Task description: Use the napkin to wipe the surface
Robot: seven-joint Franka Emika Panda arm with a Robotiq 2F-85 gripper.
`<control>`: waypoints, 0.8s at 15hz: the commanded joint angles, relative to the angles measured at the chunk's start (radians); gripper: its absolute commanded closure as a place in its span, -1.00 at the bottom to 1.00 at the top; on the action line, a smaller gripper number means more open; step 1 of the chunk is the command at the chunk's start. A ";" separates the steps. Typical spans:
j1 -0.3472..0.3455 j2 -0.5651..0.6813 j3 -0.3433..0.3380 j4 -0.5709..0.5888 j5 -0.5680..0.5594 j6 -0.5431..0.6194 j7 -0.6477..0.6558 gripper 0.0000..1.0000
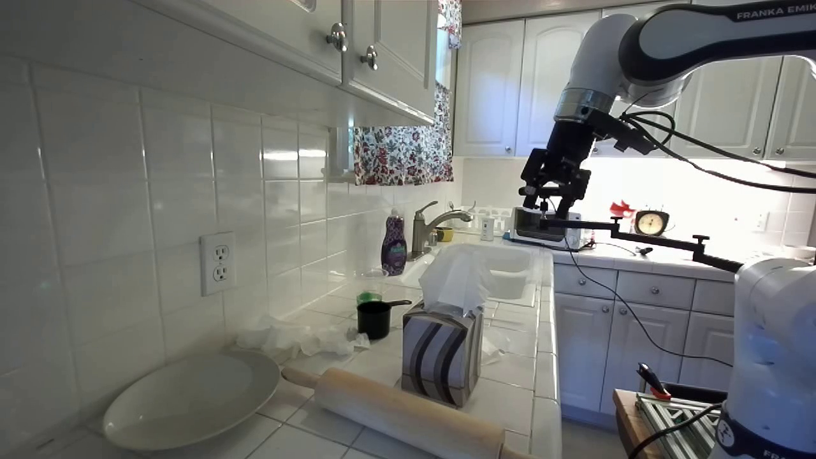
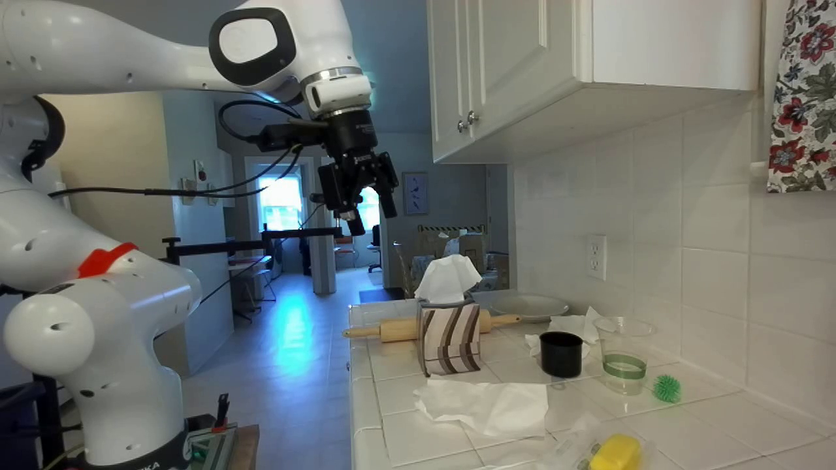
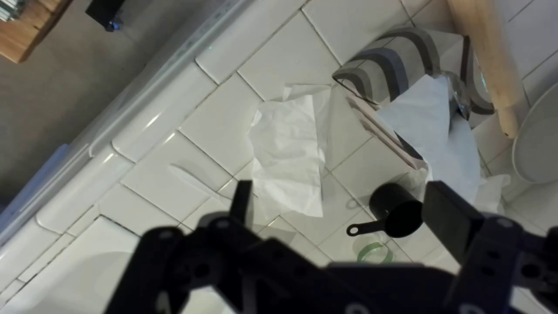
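In an exterior view, glare bleaches the tiled wall (image 1: pixel 714 204) at right; in an exterior view, bluish light streaks the floor (image 2: pixel 290 333) left of centre. Low in the wrist view, the gripper (image 3: pixel 342 208) blurs.

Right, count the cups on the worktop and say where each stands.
2: the black cup, nearer the wall than the tissue box is, and the clear cup, beside the black one, even nearer. More may be hidden; no view shows the whole worktop.

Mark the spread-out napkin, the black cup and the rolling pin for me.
Napkin (image 3: pixel 287 158), in the wrist view: middle of its sheet.
Black cup (image 2: pixel 560 356), in an exterior view: side wall.
Rolling pin (image 1: pixel 409 413), in an exterior view: wooden barrel.
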State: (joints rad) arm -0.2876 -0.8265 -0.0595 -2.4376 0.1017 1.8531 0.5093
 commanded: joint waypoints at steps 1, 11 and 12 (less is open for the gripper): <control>-0.010 0.002 0.006 0.002 0.006 -0.002 -0.006 -1.00; -0.002 0.120 -0.061 0.089 -0.113 -0.082 -0.211 -1.00; 0.005 0.136 -0.068 0.100 -0.133 -0.085 -0.256 -1.00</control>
State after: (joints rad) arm -0.3053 -0.7617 -0.0968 -2.4073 0.0214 1.8166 0.3808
